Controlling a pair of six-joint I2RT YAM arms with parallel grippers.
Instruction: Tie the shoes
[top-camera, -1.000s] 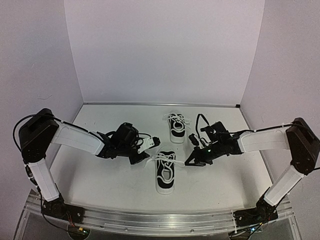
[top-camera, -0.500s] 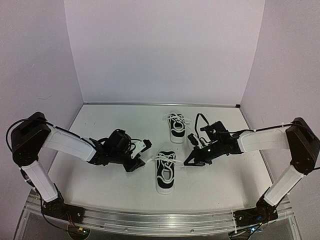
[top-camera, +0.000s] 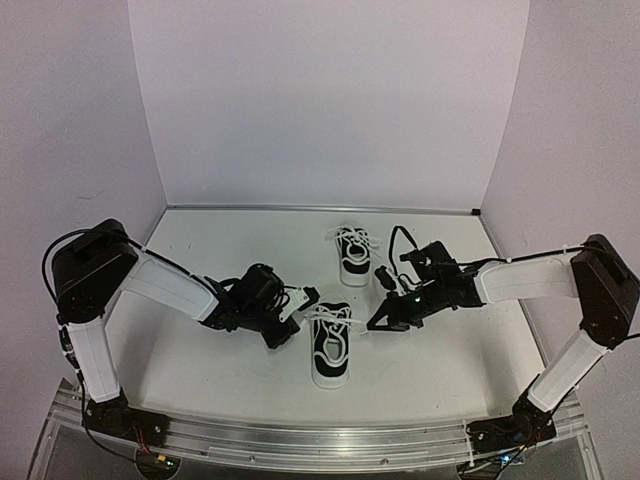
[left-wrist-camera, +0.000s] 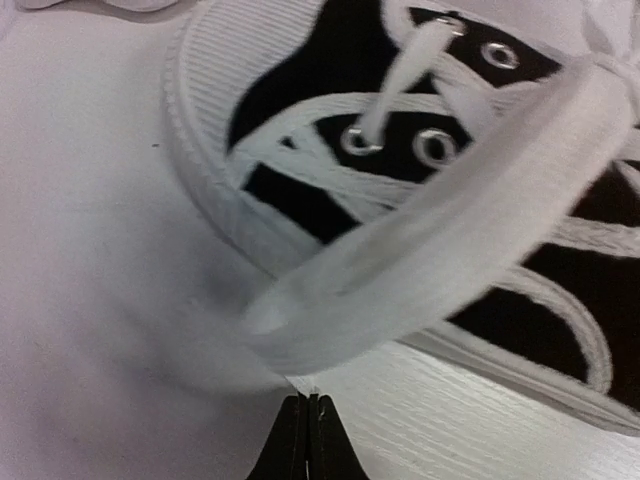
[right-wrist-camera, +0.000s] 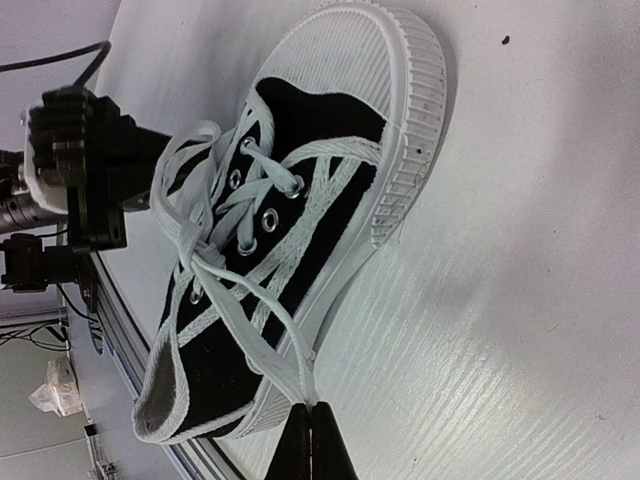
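Two small black sneakers with white soles and white laces lie on the white table. The near shoe lies mid-table, toe toward the back wall; it fills the left wrist view and shows in the right wrist view. The far shoe lies behind it with its laces in a bow. My left gripper is just left of the near shoe, shut on a folded lace loop. My right gripper is just right of it, shut on another lace loop.
White walls close the table at the back and both sides. A metal rail runs along the near edge. The left arm shows beyond the shoe in the right wrist view. A black cable loops above the right wrist.
My left gripper swung out to the left and then came back in toward the near shoe's left side with the lace. The right gripper has stayed in place.
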